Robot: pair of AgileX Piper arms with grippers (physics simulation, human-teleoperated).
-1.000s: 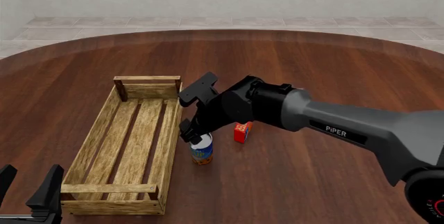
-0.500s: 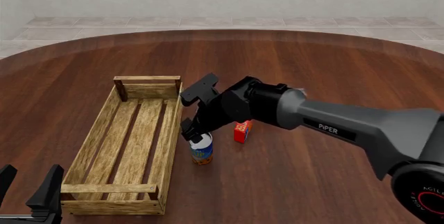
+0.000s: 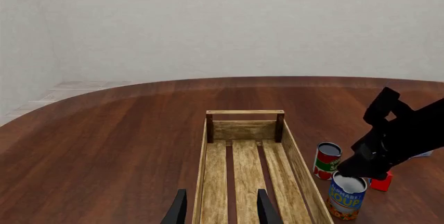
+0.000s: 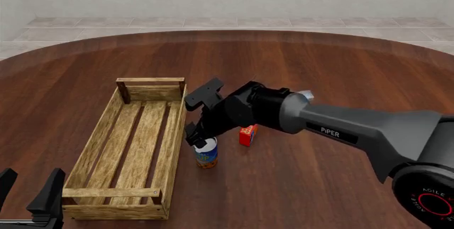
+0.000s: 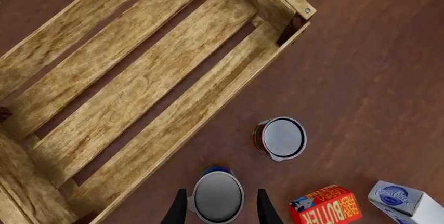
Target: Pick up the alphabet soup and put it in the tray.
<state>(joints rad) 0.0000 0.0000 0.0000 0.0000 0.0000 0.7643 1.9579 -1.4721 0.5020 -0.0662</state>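
Alphabet soup (image 4: 206,154) stands upright, axis vertical.

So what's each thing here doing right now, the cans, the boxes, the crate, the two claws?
alphabet soup: upright on the table, between the right claw's fingers
red-and-green can: upright, untouched
tray: nothing in it
butter box: lying flat
blue-and-white box: on the table, partly out of frame
right gripper: open, straddling the soup can
left gripper: open, idle

Blue-and-orange alphabet soup (image 4: 206,156), pale-wood tray (image 4: 108,118)
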